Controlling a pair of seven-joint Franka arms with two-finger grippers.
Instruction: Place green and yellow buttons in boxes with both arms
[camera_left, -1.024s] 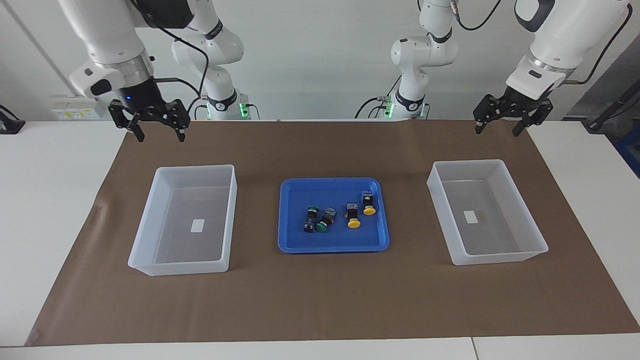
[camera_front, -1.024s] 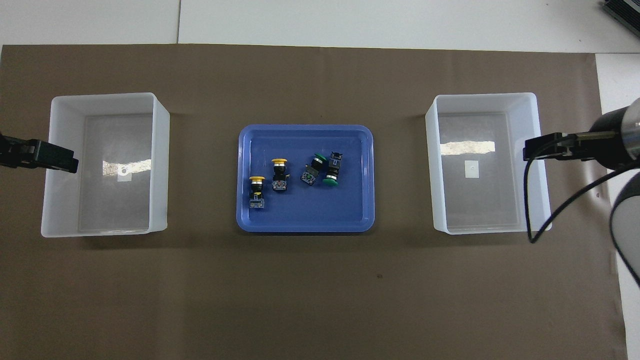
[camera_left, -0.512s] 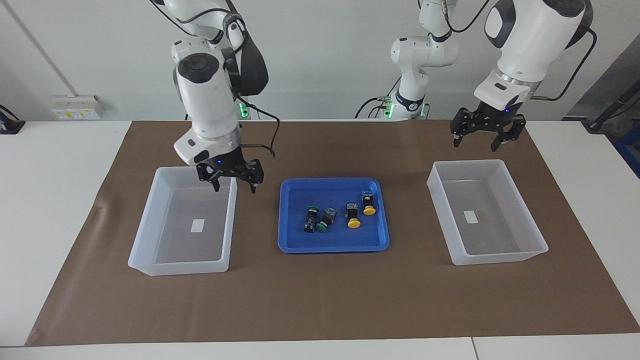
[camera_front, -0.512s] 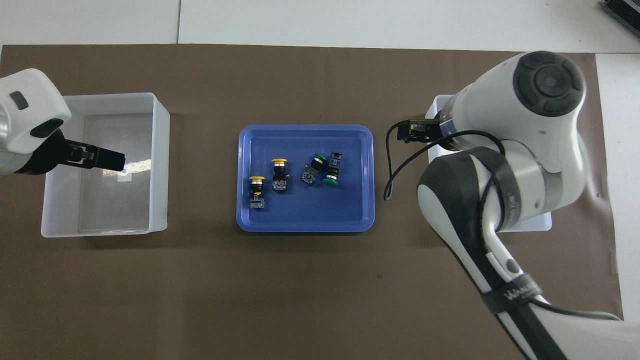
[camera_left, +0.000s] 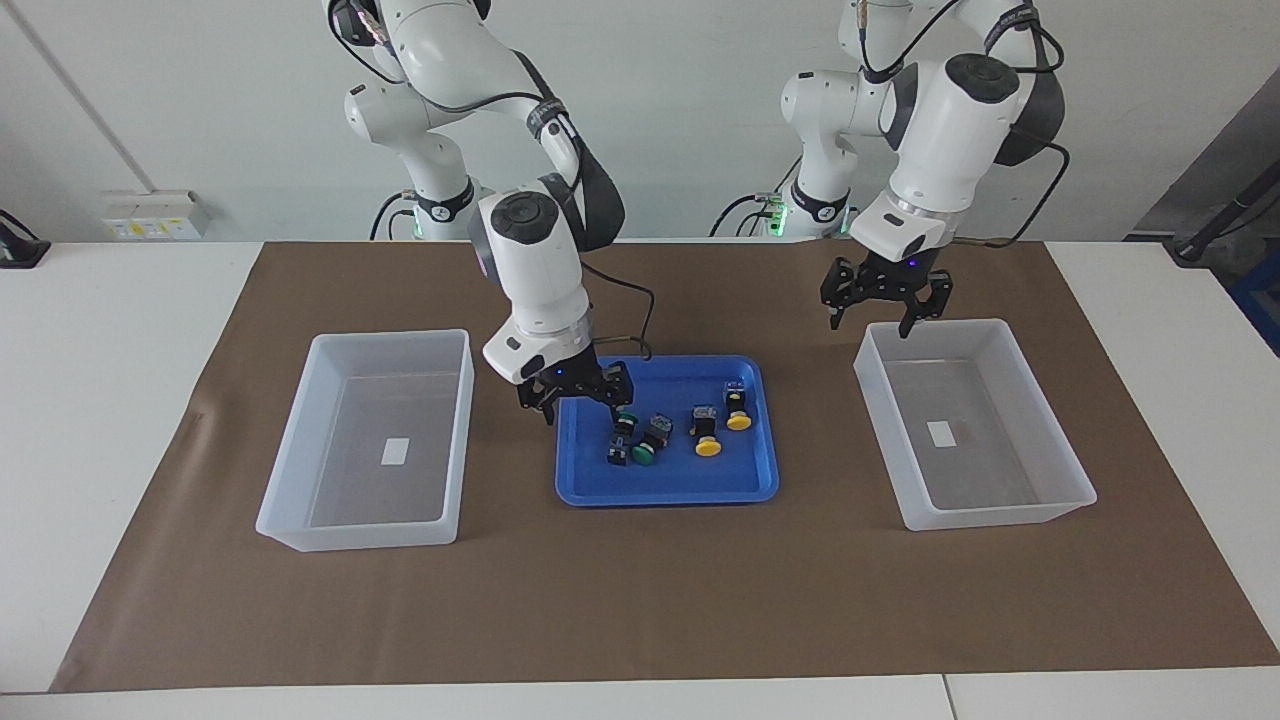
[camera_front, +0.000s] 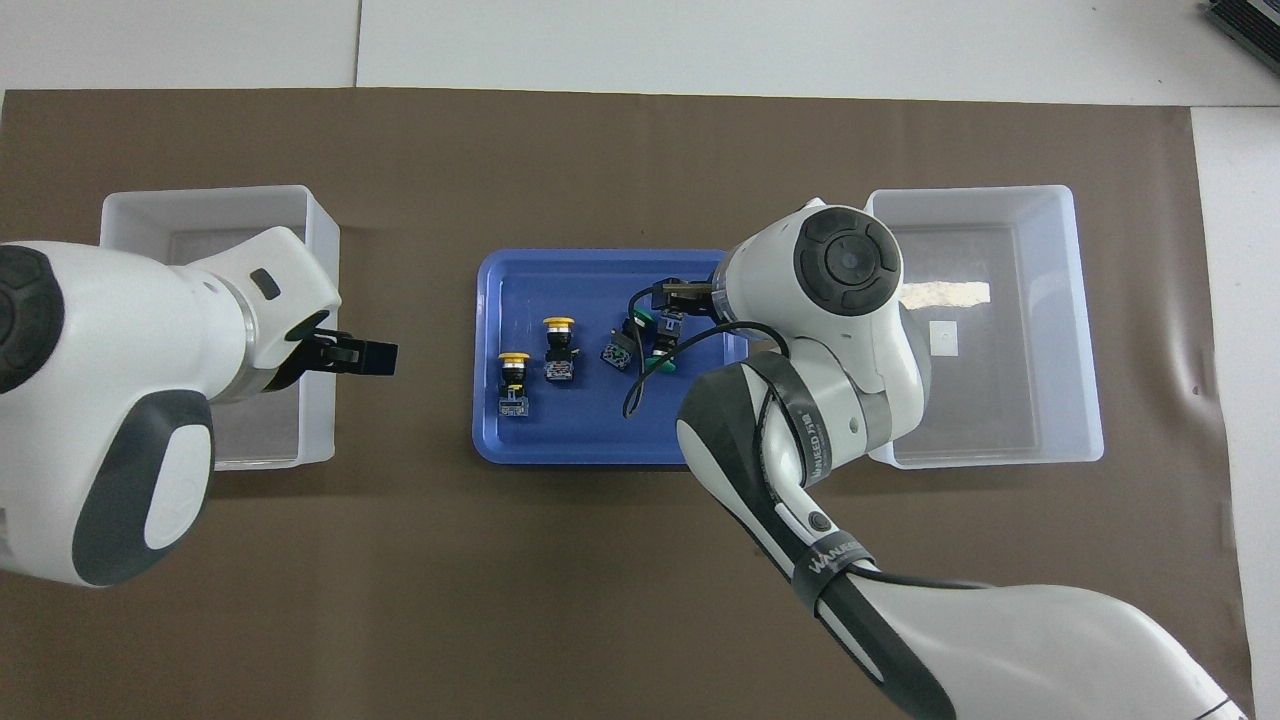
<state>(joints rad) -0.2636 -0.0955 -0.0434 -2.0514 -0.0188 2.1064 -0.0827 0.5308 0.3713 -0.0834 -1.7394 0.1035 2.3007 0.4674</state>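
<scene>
Having swung in: right hand (camera_left: 577, 397) over blue tray (camera_left: 577, 487); left hand (camera_left: 884, 302) closing in.

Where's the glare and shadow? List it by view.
Overhead view: a bright glare streak on the floor of the box at the right arm's end. Facing view: no streak, only soft shadows on the brown mat beside that box and the blue tray.

A white table (camera_left: 100, 330) carries a brown paper mat (camera_left: 640, 590) that covers most of its top. Three things lie directly on the mat: a blue tray (camera_left: 580, 490) under the right gripper's (camera_left: 577, 404) spread jaws, one clear bin (camera_left: 290, 500) toward the right arm's end, and another clear bin (camera_left: 1000, 515) just below the left gripper's (camera_left: 884, 305) open jaws.
</scene>
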